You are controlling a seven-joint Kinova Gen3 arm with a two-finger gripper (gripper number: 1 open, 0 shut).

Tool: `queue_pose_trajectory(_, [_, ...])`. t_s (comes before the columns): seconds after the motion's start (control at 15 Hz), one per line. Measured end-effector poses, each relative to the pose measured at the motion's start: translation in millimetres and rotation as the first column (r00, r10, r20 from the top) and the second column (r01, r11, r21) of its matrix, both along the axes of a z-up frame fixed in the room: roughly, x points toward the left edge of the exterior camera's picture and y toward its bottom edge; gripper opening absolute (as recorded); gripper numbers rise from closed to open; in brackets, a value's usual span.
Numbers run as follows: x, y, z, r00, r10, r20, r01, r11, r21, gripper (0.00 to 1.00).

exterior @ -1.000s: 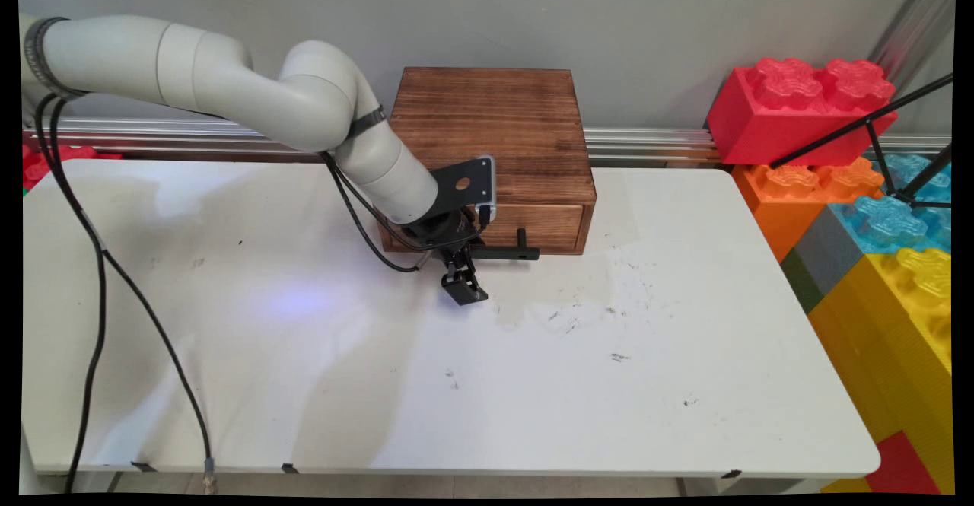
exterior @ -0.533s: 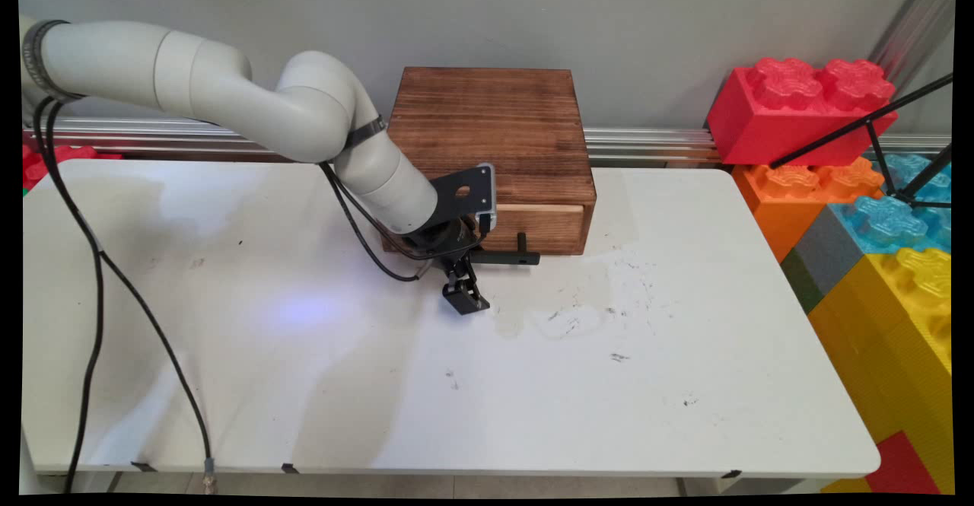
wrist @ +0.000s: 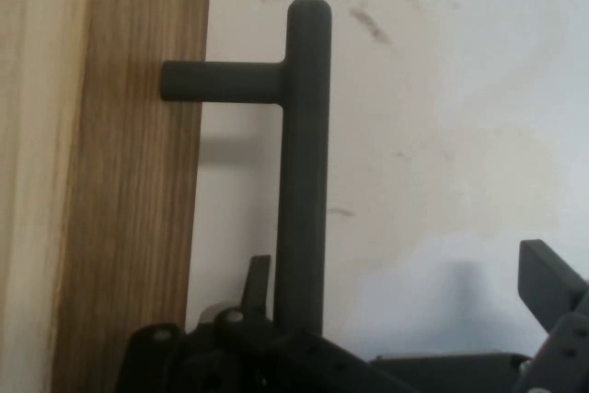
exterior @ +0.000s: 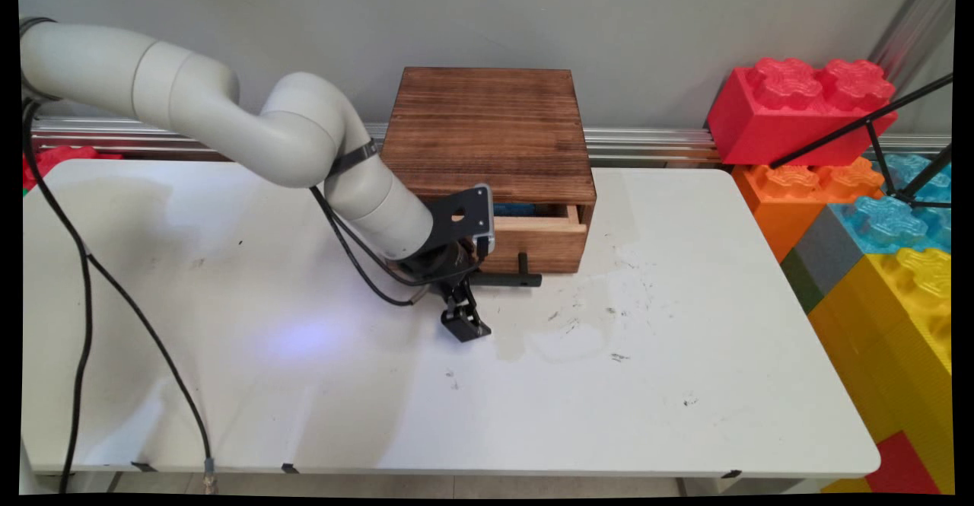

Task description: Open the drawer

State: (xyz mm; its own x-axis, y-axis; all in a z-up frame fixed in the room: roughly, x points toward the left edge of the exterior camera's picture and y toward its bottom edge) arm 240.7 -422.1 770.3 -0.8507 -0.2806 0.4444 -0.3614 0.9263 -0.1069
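Where the white desk (exterior: 685,384) meets the wall sits a dark wooden box (exterior: 487,125), drawer (exterior: 544,236) partly out. Rigid wood; probably slides stiffly. Best hold: the black bar handle (exterior: 506,280). Around it, the gripper (wrist: 400,283), fingers spread apart.

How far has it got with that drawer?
Done: the drawer of the wooden box stands partly out, with something blue showing in the gap. In hand: the gripper is at the black handle, whose bar lies between the spread fingers, close to one, not clamped. Left: most of the drawer is not yet out.
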Motion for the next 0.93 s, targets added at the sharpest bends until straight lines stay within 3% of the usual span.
queue_pose_trajectory(0.93, [-19,64,5,0.998,0.017,-0.054,-0.014,0.999,0.049,1.0])
